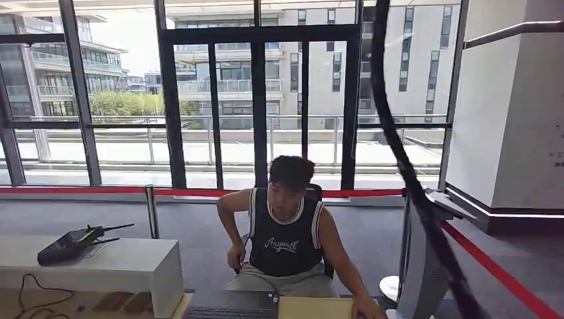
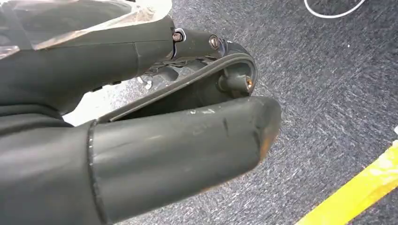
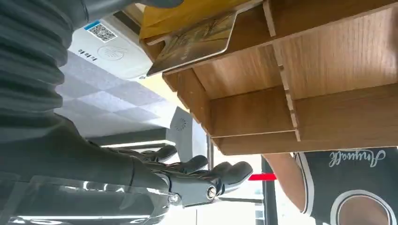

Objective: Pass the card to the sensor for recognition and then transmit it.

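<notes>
- Sitting behind the desk [image 1: 312,307], a person [image 1: 287,229] in a dark sleeveless shirt leans forward, with one hand near the desk's right end.
- In the right wrist view, the right hand [image 3: 197,176] has its dark fingers [image 3: 232,171] stretched out and a little apart, with nothing between them.
- The card [image 3: 195,43], with a brownish printed face, lies flat on a wooden rack [image 3: 300,84] with compartments, and one edge sticks out over the rack's border.
- I cannot tell if the grey thumb at that view's edge touches the card.
- A white card reader [image 3: 115,49] with a QR code label stands just beside the card and the rack.
- In the left wrist view, the left hand [image 2: 187,136] hangs over grey carpet [image 2: 324,93]; the thick thumb hides the fingers, so I cannot tell if they are apart or together.
- A yellow stripe [image 2: 361,190] crosses the carpet near this hand.
- A black device with antennas [image 1: 73,242] rests on a white bench [image 1: 120,266] at the left, and a red barrier tape [image 1: 199,192] runs behind the person.
</notes>
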